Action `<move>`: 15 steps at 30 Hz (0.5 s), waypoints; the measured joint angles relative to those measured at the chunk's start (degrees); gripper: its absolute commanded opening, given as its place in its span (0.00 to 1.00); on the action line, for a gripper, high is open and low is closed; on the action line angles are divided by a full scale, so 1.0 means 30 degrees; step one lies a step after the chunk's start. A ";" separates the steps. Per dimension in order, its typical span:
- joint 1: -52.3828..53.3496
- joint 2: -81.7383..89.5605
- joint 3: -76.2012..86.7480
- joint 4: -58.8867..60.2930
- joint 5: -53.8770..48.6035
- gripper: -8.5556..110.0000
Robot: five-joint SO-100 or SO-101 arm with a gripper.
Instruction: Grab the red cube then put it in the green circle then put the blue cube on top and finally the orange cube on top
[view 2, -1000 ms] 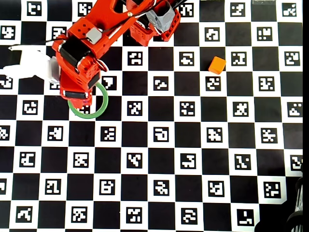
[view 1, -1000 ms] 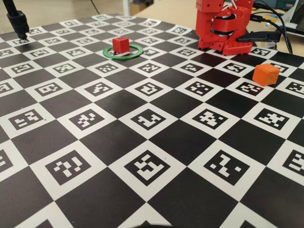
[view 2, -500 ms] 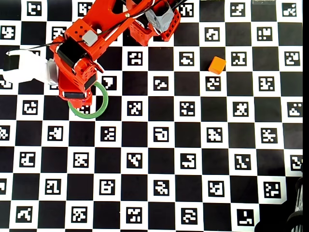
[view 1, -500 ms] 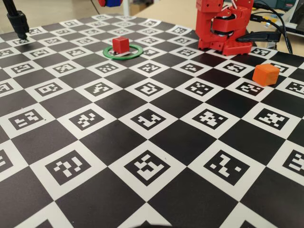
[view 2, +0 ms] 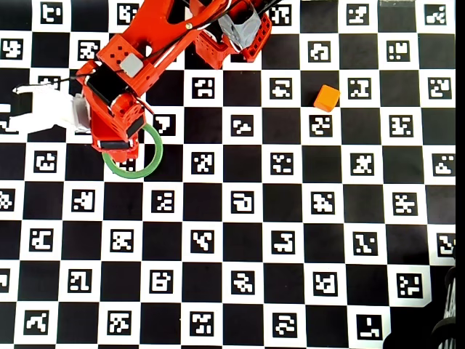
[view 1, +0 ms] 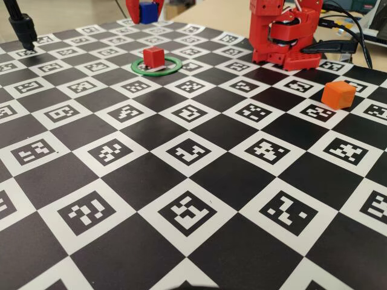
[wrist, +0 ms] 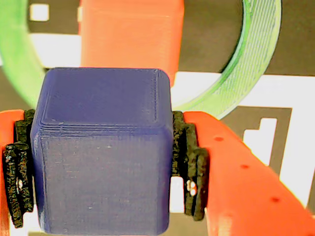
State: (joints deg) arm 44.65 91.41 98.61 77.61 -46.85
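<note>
Blue plastic fills about a third of our wrist view: the small deep-blue plastic cube with rounded edges (wrist: 103, 152) sits pinched between the two red fingers of our gripper (wrist: 103, 167), the black ribbed pads (wrist: 189, 167) pressing its left and right faces. In the fixed view we see the same blue cube (view 1: 148, 12) held high at the top edge of the picture, above and behind the ring, clear of the table. Below it in the wrist view lies the small matte red plastic cube (wrist: 130, 34), resting inside the thin flat green ring (wrist: 256, 64); the blue cube overlaps the red one's near edge there, but we cannot tell from that view alone how well they line up. The fixed view shows the red cube (view 1: 153, 57) standing upright within the green ring (view 1: 172, 67) on the black-and-white checkered marker table (view 1: 193, 199). From overhead our red arm (view 2: 120, 87) covers the red cube and the upper left part of the ring (view 2: 149, 166), so only the ring's lower and right arc shows. The small orange plastic cube (view 2: 326, 97) lies well apart from the ring, toward the right of the overhead view, alone on a black square; in the fixed view it (view 1: 338, 94) sits at the right, near the arm's red base (view 1: 284, 36).
</note>
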 measured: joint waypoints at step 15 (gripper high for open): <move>0.0000 0.0000 0.2549 -0.2754 0.0000 0.15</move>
State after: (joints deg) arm 44.65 91.41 106.26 69.35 -46.85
